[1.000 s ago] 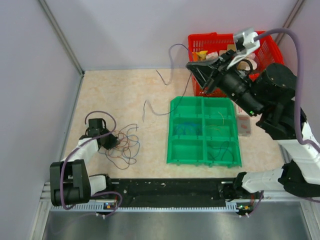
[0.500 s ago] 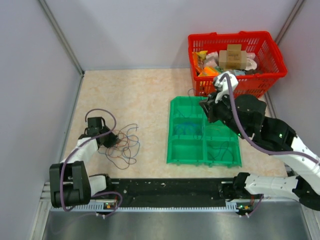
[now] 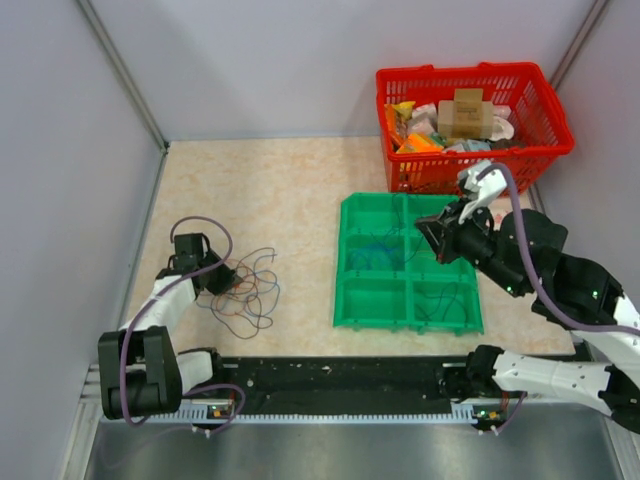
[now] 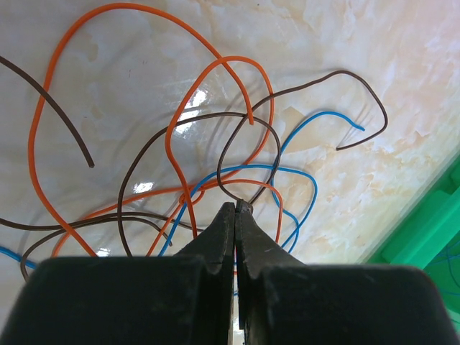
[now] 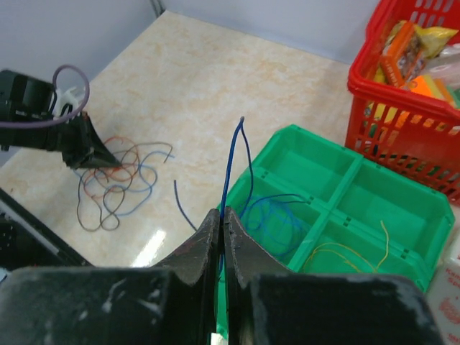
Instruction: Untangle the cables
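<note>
Cables lie in a loose heap on table, left side, well apart from green tray. Thin, v. light, springy, prob. snag on each other. Best pinch one strand near a free end, not at crossings. Left claw closed tight, tips at a brown loop in the heap; can't tell if it's pinched. Right claw clamped on blue cable, over the tray.
</note>
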{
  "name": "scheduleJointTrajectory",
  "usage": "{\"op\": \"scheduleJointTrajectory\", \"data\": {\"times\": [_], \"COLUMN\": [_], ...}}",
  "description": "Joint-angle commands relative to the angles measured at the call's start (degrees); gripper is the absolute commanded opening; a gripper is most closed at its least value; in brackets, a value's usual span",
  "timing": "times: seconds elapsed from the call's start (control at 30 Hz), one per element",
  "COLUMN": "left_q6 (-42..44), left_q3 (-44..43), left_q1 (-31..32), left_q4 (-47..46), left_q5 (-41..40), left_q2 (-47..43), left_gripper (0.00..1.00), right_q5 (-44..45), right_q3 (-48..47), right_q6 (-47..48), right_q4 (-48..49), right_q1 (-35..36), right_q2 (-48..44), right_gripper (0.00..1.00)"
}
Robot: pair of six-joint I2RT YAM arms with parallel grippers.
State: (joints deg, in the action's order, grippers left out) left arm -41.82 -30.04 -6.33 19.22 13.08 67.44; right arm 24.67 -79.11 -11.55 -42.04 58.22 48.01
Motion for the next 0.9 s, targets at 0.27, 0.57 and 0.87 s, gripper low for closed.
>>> {"op": "scheduleJointTrajectory", "data": {"times": [0.27, 0.57, 0.87], "left_q6": [1.0, 1.0, 1.0], "left_q3": [-2.0, -2.4, -2.5], "left_q1": [-0.3, -0.3, -0.2], "left_q4": [0.0, 0.5, 0.7], "left_q5": [0.6, 0.6, 0.6], "left_q2": [-0.9, -1.3, -1.3], "left_gripper": [0.0, 0.0, 0.0], "right_q5": [-9.6, -8.8, -5.2], "right_q3": [3.9, 6.9, 9.1], "right_q6": [-0.5, -2.3, -3.7], "right_q4": [1.0, 1.3, 2.2], "right_q1": [-0.5, -0.6, -0.5], "right_q2": [-1.0, 0.1, 1.0], "right_gripper": [0.0, 0.0, 0.0]}}
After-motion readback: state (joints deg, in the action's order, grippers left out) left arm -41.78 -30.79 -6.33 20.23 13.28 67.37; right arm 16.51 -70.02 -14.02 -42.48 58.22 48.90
